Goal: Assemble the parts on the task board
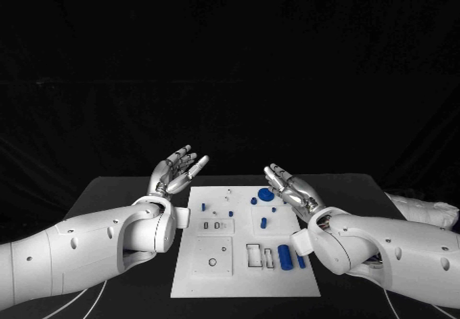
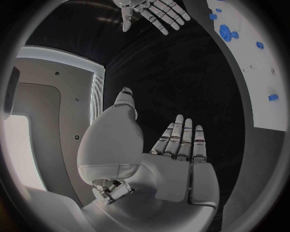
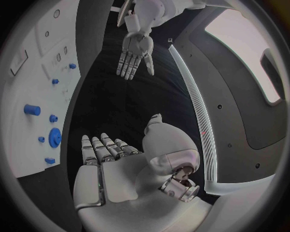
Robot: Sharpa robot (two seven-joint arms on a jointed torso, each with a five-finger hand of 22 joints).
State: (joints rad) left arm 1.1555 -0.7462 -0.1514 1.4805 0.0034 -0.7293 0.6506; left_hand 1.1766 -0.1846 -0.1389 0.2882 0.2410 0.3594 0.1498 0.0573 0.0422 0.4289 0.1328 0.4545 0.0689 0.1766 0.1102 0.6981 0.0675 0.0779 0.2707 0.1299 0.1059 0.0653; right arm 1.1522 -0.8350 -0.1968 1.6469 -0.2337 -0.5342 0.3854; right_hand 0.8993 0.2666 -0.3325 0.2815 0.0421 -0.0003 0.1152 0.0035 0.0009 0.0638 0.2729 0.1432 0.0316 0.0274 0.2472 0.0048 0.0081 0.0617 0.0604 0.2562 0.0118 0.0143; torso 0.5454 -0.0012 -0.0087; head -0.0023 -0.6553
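Note:
The white task board [image 1: 197, 279] lies in the middle of the black table, with small blue parts on its far and right areas. A round blue disc [image 1: 266, 195] sits near its far edge, and a blue cylinder [image 1: 284, 253] lies at the near right. My left hand [image 1: 179, 167] hovers above the board's far left corner, fingers spread and holding nothing. My right hand [image 1: 291, 188] hovers over the board's far right side, likewise spread and holding nothing. The left wrist view has my left hand [image 2: 175, 145], the right hand [image 2: 151, 12] and the disc [image 2: 226, 32]. My right hand [image 3: 106, 150] fills the right wrist view's middle.
The board [image 3: 24, 77] has several slots and holes, among them rectangular cut-outs [image 1: 260, 256] at the near right and a round hole [image 1: 211, 261] at the near left. Bare black table [image 1: 125, 193] flanks the board on both sides. A white bundle [image 1: 422, 209] lies at the table's right edge.

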